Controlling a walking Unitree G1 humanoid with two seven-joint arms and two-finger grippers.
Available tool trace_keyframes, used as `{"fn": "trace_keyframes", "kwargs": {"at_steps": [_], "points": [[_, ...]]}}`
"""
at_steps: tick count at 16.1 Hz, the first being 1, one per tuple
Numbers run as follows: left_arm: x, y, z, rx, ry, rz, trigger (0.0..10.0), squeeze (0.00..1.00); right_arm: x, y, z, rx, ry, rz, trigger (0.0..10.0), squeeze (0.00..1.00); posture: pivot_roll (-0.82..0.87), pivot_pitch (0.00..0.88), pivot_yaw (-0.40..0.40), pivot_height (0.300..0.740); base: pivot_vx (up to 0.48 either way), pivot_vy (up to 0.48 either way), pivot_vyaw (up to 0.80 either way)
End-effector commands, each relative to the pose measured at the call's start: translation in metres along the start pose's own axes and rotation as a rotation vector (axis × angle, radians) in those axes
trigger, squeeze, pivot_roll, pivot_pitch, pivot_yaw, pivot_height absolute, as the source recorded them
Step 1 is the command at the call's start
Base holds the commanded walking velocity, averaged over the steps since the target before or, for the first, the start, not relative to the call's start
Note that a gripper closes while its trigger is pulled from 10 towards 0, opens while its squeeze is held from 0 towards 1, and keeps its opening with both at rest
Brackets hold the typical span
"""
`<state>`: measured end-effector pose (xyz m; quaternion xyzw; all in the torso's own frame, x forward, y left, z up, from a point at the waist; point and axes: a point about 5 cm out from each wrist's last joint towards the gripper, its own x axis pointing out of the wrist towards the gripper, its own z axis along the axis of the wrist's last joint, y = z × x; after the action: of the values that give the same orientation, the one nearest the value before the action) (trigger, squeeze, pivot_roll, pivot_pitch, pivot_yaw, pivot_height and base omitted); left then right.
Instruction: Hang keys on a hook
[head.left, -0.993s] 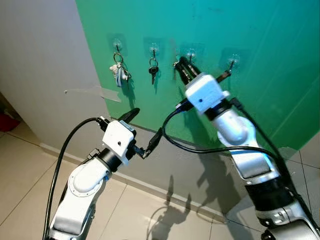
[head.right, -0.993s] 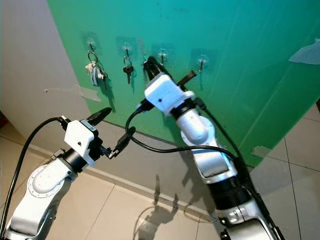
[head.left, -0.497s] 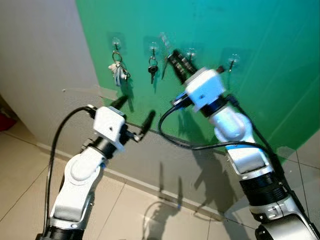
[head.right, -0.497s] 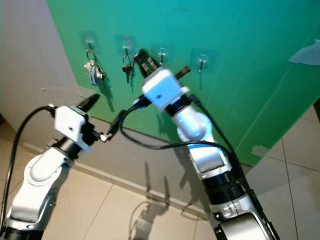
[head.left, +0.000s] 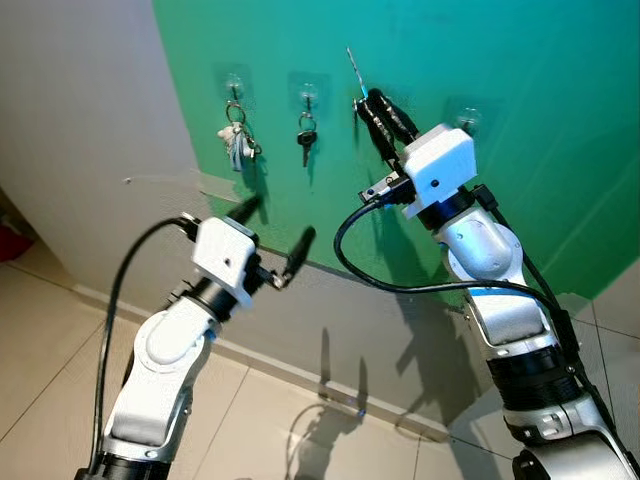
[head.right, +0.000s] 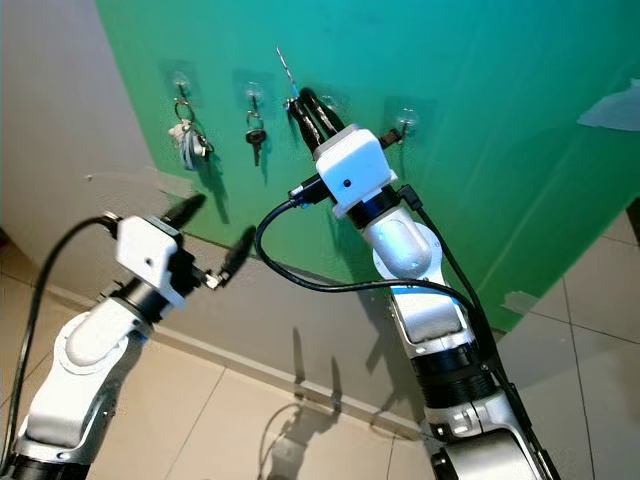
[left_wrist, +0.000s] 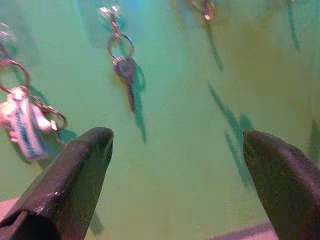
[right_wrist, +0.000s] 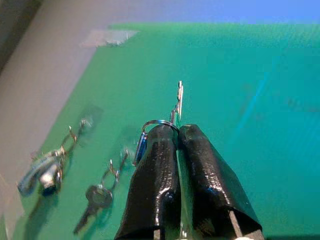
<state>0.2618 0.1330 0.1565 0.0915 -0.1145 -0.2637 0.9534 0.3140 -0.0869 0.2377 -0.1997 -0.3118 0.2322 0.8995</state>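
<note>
1. A green panel (head.left: 520, 150) covers the far wall, with a row of four clear adhesive hooks along its upper part.
2. The leftmost hook (head.left: 233, 88) holds a bunch of keys with a pale fob (head.left: 238, 145). The second hook (head.left: 307, 98) holds a single dark key on a ring (head.left: 306, 135).
3. The right gripper (head.left: 377, 110) is raised against the panel, between the second hook and the rightmost hook (head.left: 467, 121). Its two black fingers (right_wrist: 155, 175) are pressed together on a set of keys (right_wrist: 176, 107): a metal ring curls over the fingertips and one thin key sticks straight up above them.
4. The third hook is hidden behind the right gripper, so whether the ring touches it cannot be told.
5. The left gripper (head.left: 273, 238) is held lower and to the left, near the panel's bottom edge. Its fingers (left_wrist: 70, 185) are spread wide with nothing between them, pointing at the panel below the hanging keys.
6. Below the panel is a grey wall and a tiled floor (head.left: 270, 420).
</note>
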Motion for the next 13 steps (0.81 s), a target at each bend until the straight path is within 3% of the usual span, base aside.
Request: {"fn": "trace_keyframes", "kwargs": {"at_steps": [1, 5, 13], "points": [[0.000, -0.001, -0.002, 0.009, 0.016, -0.014, 10.0, 0.00, 0.005, -0.001, -0.003, -0.030, 0.015, 0.012, 10.0, 0.00, -0.05, 0.000, 0.001, 0.740, 0.000, 0.000, 0.00], [-0.001, -0.004, -0.003, 0.022, 0.031, -0.035, 10.0, 0.00, 0.005, 0.011, -0.017, -0.079, 0.087, 0.108, 10.0, 0.00, -0.04, 0.000, -0.003, 0.740, 0.000, 0.000, 0.00], [0.000, -0.007, -0.004, 0.027, 0.039, -0.039, 10.0, 0.00, 0.007, 0.006, -0.028, -0.195, 0.124, 0.022, 10.0, 0.00, -0.03, 0.000, -0.012, 0.740, 0.000, 0.000, 0.00]]}}
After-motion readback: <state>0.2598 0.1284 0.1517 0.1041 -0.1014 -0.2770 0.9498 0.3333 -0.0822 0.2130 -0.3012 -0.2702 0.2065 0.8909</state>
